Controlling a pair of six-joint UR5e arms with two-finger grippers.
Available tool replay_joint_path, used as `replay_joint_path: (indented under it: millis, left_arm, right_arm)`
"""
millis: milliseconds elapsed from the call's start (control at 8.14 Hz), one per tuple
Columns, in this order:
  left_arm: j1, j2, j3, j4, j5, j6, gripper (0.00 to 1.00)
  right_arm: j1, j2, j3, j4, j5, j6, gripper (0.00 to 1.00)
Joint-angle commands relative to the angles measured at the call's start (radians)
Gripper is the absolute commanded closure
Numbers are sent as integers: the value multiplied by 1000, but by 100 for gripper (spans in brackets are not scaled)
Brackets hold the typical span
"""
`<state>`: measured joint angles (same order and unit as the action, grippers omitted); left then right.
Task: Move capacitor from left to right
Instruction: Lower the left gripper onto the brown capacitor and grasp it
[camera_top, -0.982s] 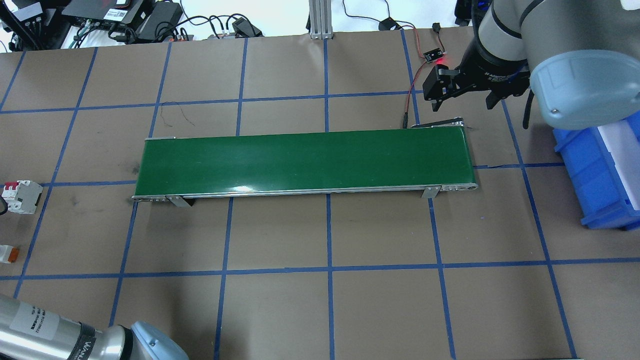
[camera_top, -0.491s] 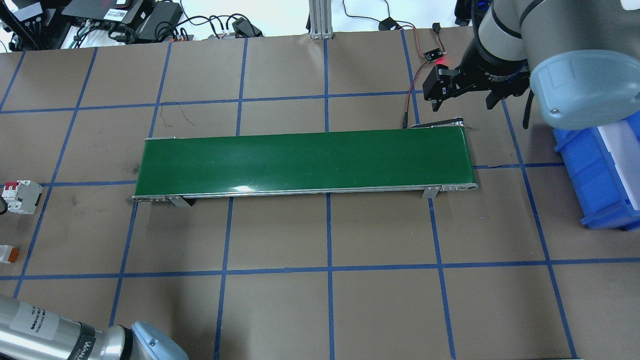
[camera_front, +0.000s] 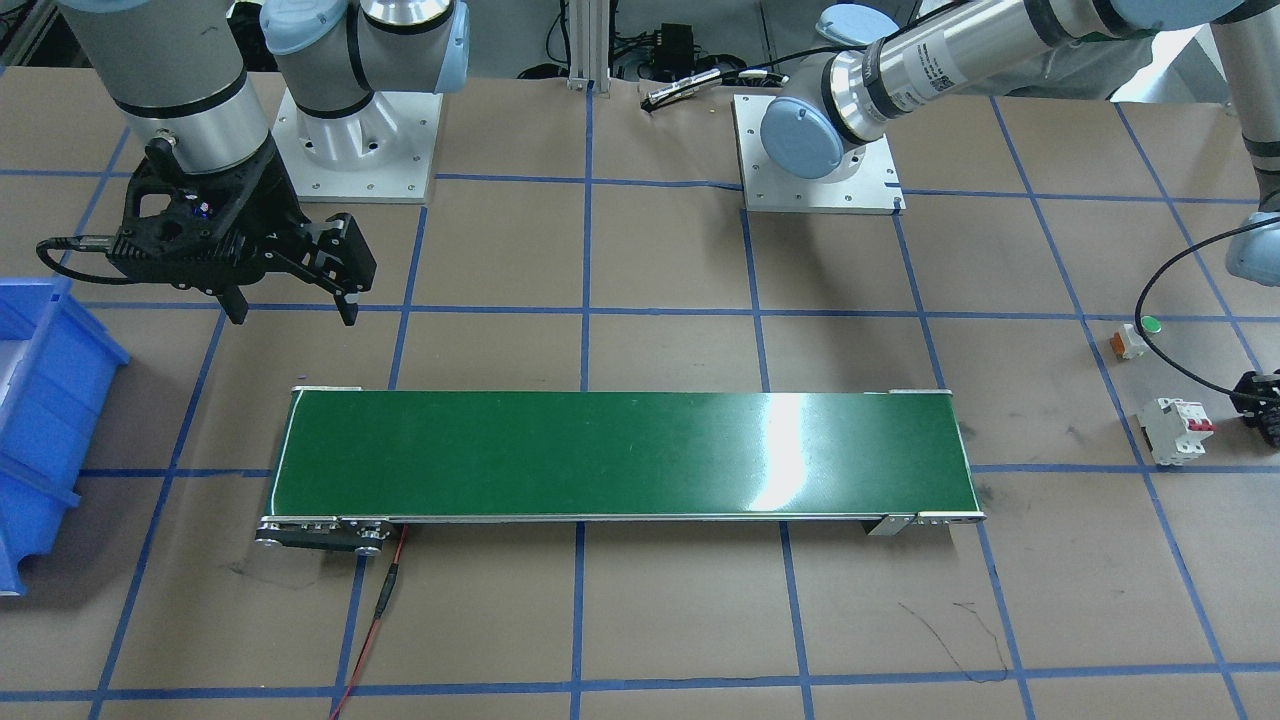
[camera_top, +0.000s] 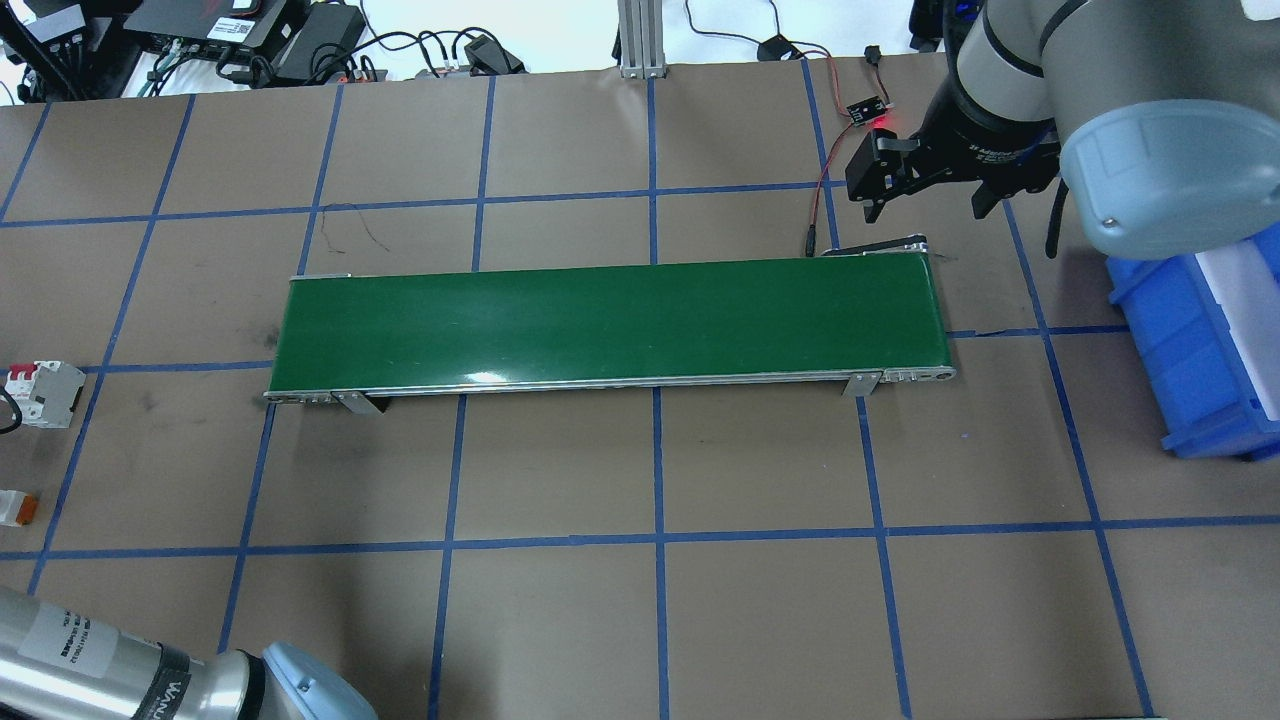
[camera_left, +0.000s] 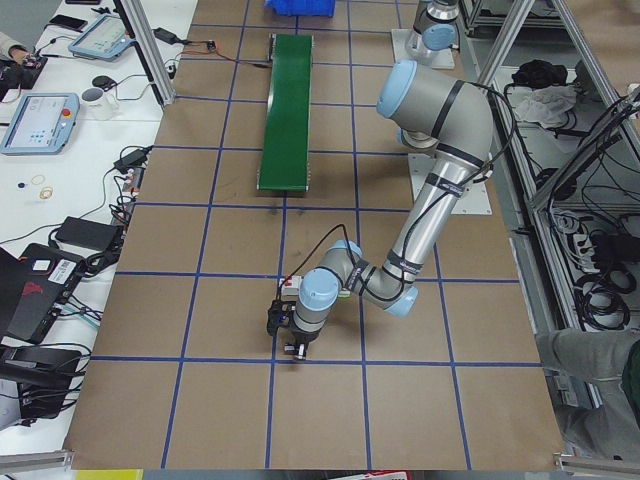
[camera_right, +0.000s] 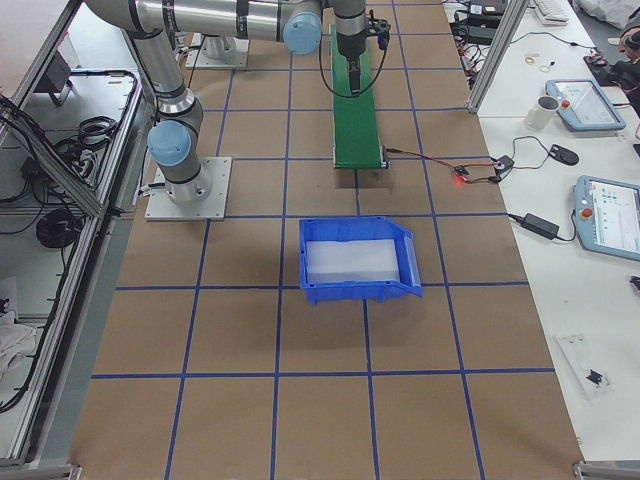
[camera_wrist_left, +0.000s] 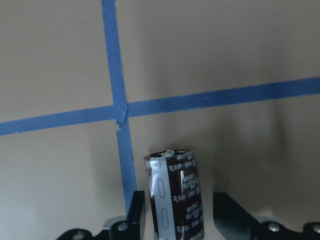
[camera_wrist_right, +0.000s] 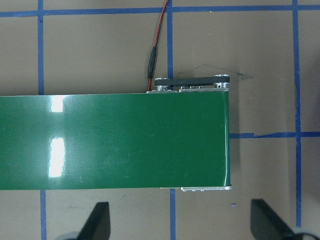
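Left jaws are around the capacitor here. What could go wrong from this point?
1. In the left wrist view the capacitor sits against one side of the jaws of the left gripper, with a gap on the other side, so closing may shove or tip it.
2. The breaker stands close beside that gripper; lifting away could knock it.

The overhead camera looks forward and down over the table (camera_top: 560, 620) from its near side. The front-facing one looks back steeply from the far side, and both share the whole conveyor belt (camera_top: 610, 320). The side cameras look along the table from its left and right ends, high and far off. The right wrist camera looks straight down on the belt's right end, while the left wrist camera sits close to the capacitor (camera_wrist_left: 175, 195).
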<state>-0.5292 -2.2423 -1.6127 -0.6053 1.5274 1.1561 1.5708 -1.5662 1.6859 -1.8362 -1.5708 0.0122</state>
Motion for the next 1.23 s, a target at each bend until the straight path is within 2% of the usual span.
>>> replay_joint_path:
  millis: [0, 246, 491, 614, 737, 860, 1105]
  left_arm:
    - [0, 6, 10, -1, 14, 1, 59]
    - [0, 10, 13, -1, 14, 0, 60]
    - [0, 15, 13, -1, 17, 1, 69]
    - [0, 32, 13, -1, 52, -1, 94]
    - [0, 80, 8, -13, 124, -6, 96]
    - [-17, 155, 2, -87, 161, -12, 96]
    - [-96, 298, 2, -288, 177, -102, 97]
  right_arm:
    - [0, 0, 0, 0, 0, 0, 0]
    - [0, 0, 0, 0, 0, 2, 0]
    - [0, 0, 0, 0, 0, 0, 0]
    - [0, 0, 0, 2, 0, 2, 0]
    - [0, 0, 0, 2, 0, 0, 0]
    - [0, 0, 0, 2, 0, 0, 0]
    - [0, 0, 0, 2, 0, 0, 0]
